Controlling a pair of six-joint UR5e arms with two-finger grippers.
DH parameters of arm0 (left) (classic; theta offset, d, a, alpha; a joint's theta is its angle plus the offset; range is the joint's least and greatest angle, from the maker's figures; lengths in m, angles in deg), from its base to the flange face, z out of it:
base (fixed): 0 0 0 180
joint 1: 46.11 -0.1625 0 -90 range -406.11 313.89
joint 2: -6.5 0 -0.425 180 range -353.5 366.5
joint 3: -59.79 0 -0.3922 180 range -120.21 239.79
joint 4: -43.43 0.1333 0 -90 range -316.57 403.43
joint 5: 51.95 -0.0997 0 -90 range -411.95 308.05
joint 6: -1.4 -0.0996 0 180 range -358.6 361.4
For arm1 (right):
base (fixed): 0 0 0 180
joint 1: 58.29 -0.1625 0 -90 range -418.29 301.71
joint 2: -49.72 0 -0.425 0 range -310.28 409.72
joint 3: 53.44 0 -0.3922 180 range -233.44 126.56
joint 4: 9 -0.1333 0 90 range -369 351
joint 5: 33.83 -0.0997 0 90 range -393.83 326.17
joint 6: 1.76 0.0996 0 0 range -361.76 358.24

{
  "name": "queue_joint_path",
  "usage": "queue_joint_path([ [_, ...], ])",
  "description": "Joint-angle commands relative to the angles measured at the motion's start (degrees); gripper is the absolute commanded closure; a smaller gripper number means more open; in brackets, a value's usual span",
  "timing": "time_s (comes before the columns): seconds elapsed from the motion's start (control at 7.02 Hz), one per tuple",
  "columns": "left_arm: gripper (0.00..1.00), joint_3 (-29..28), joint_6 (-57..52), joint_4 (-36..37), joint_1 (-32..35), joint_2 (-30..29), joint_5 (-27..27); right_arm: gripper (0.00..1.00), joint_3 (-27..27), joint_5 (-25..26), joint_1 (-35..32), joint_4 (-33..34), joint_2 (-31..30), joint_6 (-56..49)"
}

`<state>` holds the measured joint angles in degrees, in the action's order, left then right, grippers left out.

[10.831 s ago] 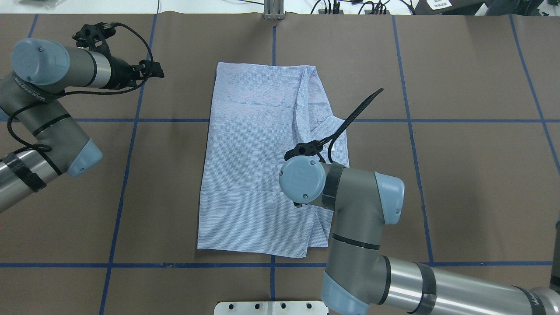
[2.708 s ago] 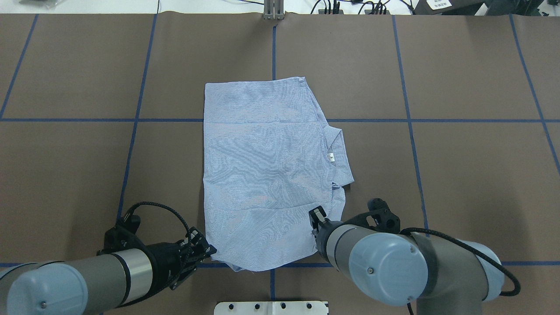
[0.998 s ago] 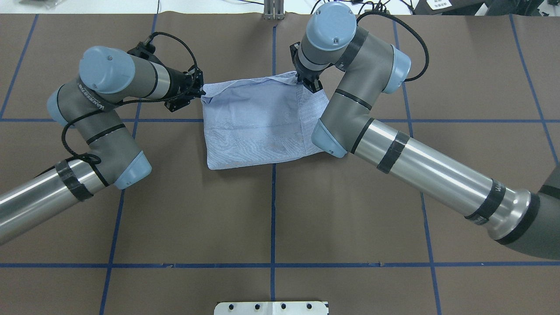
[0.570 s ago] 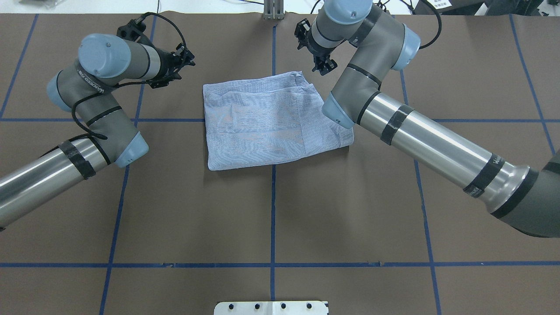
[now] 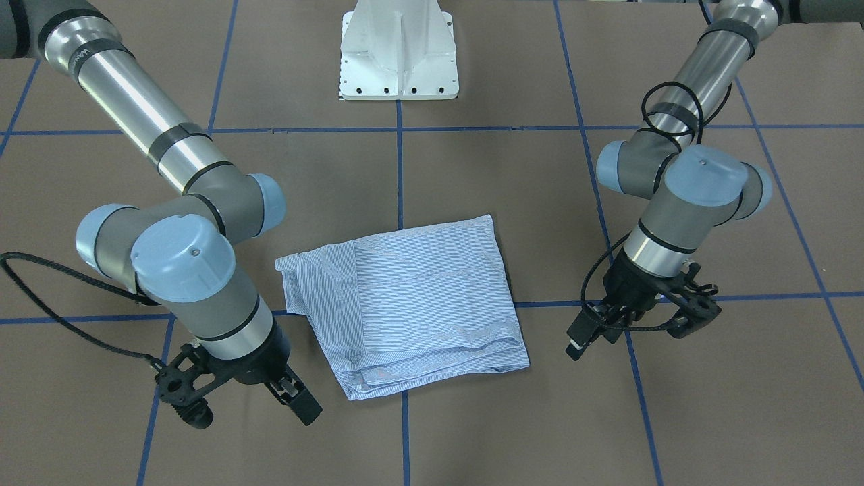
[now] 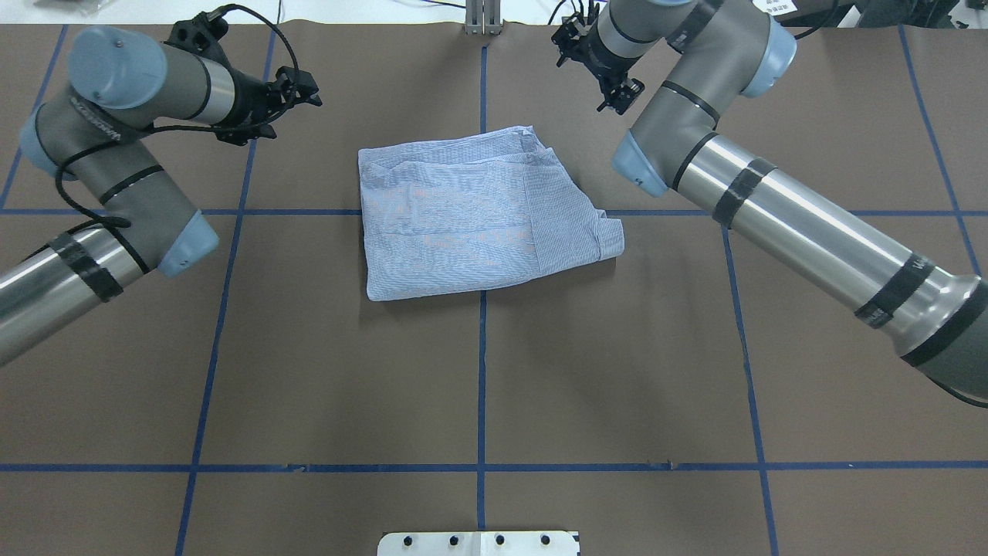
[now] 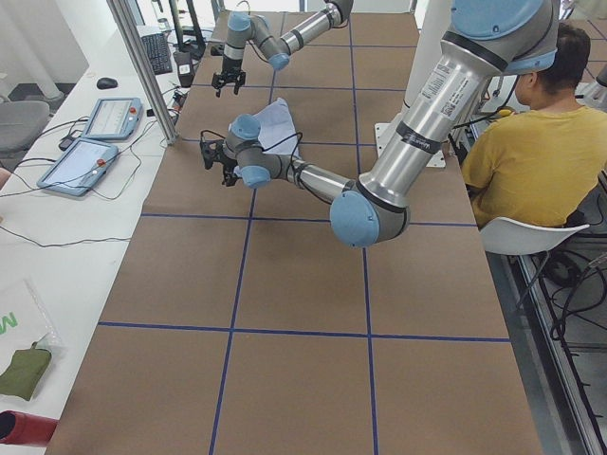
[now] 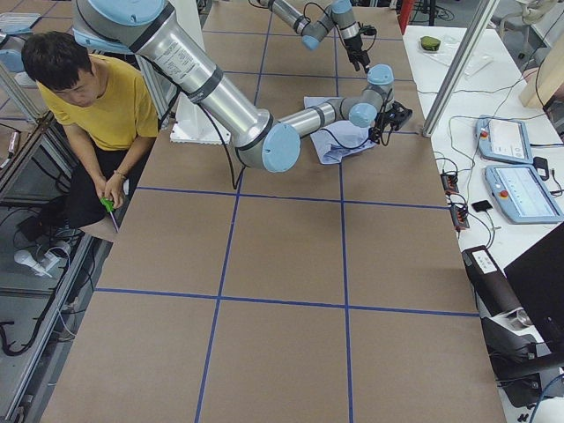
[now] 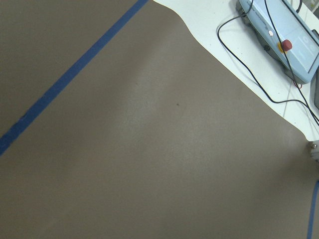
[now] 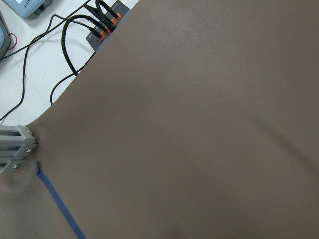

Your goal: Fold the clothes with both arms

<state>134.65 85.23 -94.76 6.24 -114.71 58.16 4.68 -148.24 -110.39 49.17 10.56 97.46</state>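
Observation:
The light-blue striped shirt lies folded in a flat rectangle on the brown table cover; it also shows in the front view. My left gripper hovers off the shirt's far left corner, open and empty, apart from the cloth; in the front view it is on the right. My right gripper hovers beyond the shirt's far right corner, open and empty; in the front view it is on the left. Both wrist views show bare table cover and part of the white side table with cables, no shirt and no fingers.
The white pedestal base stands at the robot's edge of the table. An aluminium post and cables sit at the far edge. Teach pendants lie on the white side table. A person in yellow sits beside the robot.
Both grippers carried the shirt's near edge over to the far edge, let go, and have since drawn outward and away. The shirt now lies still, folded in half.

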Motion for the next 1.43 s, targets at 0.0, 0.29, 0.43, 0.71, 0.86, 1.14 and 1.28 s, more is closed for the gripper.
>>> queue_joint_path([
  [0.0,0.02,5.3,-18.4,0.3,3.5,7.3,5.7,0.00,4.4,-6.8,-4.6,0.3,-8.7,-17.7],
  [0.29,0.02,6.8,-34.7,0.5,7.8,11.8,9.9,0.00,6.5,-15.6,-12.5,4.3,-15.1,-35.2],
  [0.43,0.01,6.7,-42.6,0.6,11.3,14.0,12.6,0.00,7.2,-17.5,-16.1,7.8,-17.1,-45.2],
  [0.71,0.01,6.3,-61.2,0.6,20.9,18.3,20.1,0.00,9.2,-18.3,-23.1,16.5,-20.2,-63.1],
  [0.86,0.01,6.2,-67.4,1.6,23.8,20.0,21.4,0.00,9.3,-19.0,-26.2,17.0,-22.9,-72.8],
  [1.14,0.01,6.3,-82.3,10.8,30.0,21.5,25.1,0.00,9.5,-21.4,-32.2,17.6,-27.7,-83.7],
  [1.28,0.01,6.4,-86.3,15.5,32.2,21.5,27.1,0.00,9.5,-21.4,-35.1,19.5,-29.9,-90.7],
])
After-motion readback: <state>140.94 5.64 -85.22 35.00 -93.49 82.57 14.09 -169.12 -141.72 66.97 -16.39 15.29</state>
